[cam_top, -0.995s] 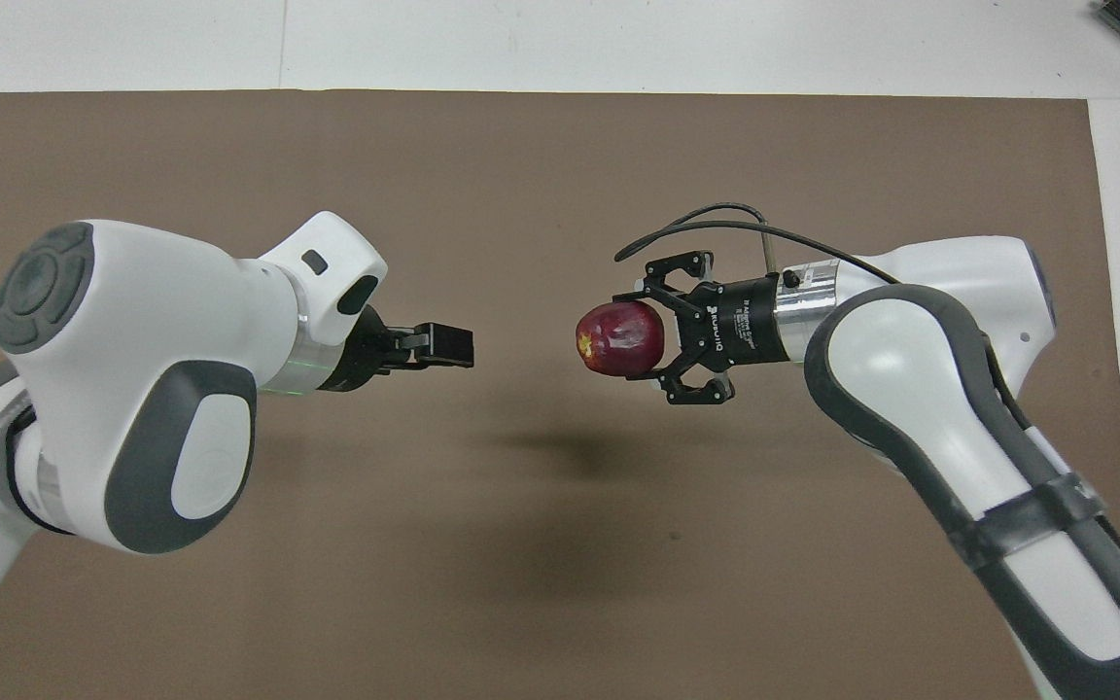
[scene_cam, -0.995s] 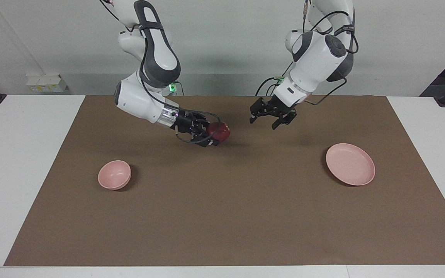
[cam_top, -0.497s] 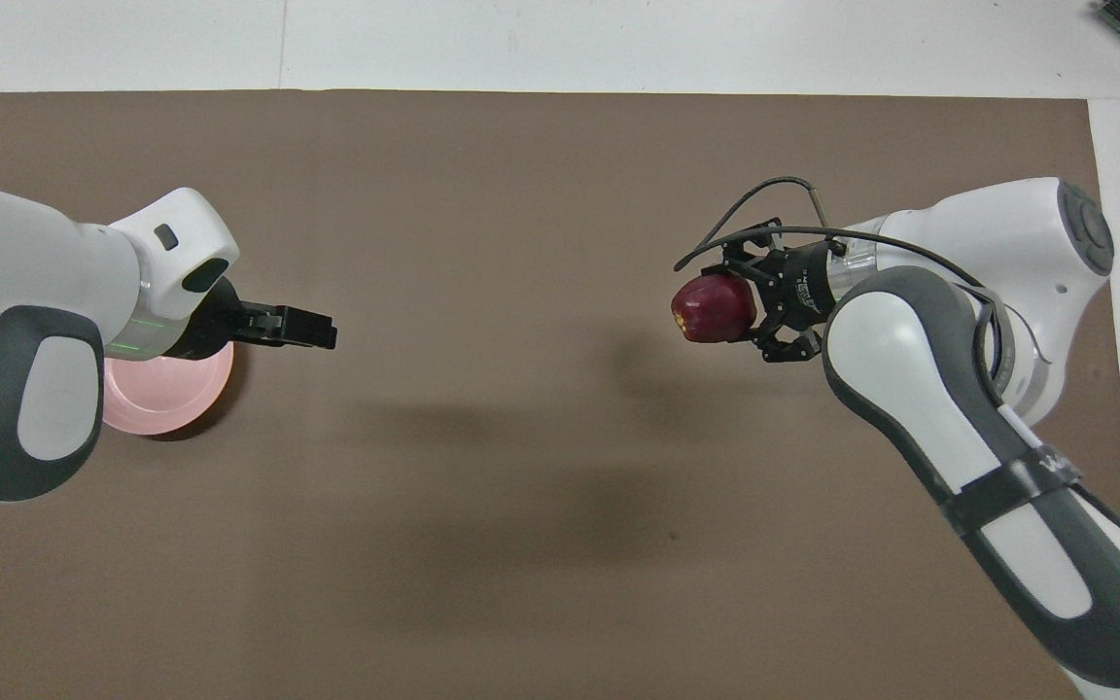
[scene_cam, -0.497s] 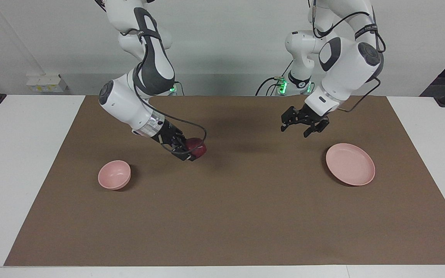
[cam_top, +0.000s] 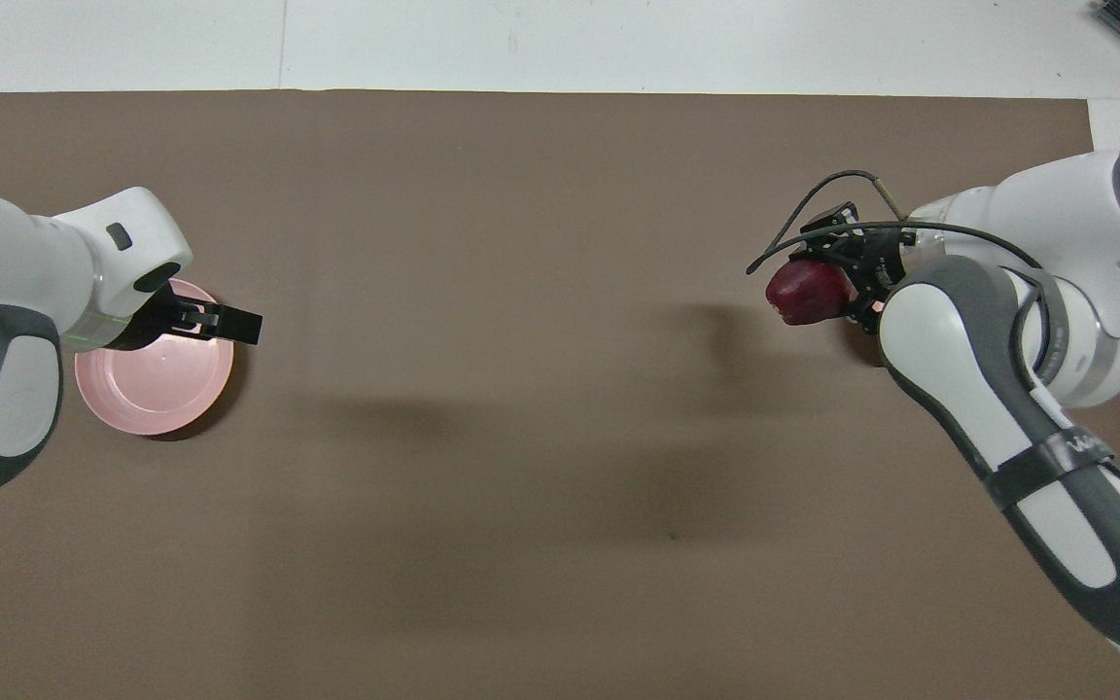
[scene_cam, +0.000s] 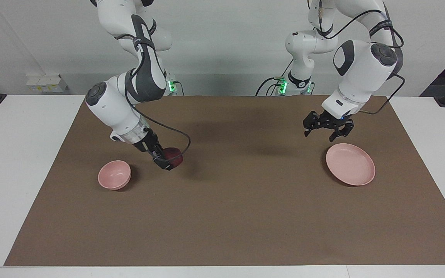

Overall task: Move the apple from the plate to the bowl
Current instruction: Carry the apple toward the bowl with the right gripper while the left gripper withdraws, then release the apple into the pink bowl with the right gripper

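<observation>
Right tool point(scene_cam: 169, 161) clamped shut on the dark red apple point(scene_cam: 174, 155), carried low over the brown mat point(scene_cam: 222, 216) just beside the small pink bowl point(scene_cam: 114, 175), at about the bowl's 2 o'clock in the facing view; evidently mid-carry, short of a drop. Left tool point(scene_cam: 328, 128) spread open, holding nothing, moving over the mat beside the bare pink plate point(scene_cam: 350, 164), at its 11 o'clock, clear of the working arm

Even, bright light falls from above. Soft, blurred shadows of the arms lie on the brown mat point(scene_cam: 245, 216), darkest near its middle in the overhead view. The white arm shells show mild sheen without harsh glare. Both views are sharp, with little edge distortion.
</observation>
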Controlling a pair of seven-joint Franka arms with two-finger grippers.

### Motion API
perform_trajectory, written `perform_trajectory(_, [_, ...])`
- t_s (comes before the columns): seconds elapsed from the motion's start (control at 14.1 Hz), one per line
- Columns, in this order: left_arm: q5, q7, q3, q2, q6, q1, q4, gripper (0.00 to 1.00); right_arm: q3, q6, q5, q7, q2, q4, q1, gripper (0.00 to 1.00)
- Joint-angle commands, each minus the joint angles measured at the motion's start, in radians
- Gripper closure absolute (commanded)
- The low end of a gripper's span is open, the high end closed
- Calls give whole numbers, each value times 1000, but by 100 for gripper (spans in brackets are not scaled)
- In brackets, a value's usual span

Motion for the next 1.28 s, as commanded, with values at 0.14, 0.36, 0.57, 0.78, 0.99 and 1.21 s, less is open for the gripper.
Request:
perform_trajectory(0.14, [27,34,161,-14,-230,-82,231,0,7,-3,-129,-122,26,25,-98,100])
perform_trajectory(0.36, [33,35,203,-11,-376,-114,380,0,7,3,-171,-206,32,20,-139,100])
perform_trajectory(0.57, [35,37,231,-5,-485,-122,460,0,6,41,-172,-264,73,2,-170,100])
perform_trajectory(0.78, [53,37,230,9,-568,-112,509,0,6,110,-172,-272,125,0,-184,97])
perform_trajectory(0.99, [64,34,230,1,-576,-98,503,0,6,101,-177,-274,126,14,-182,0])
perform_trajectory(1.21, [62,32,228,-2,-582,-95,500,0,9,52,-246,-306,74,20,-178,0])
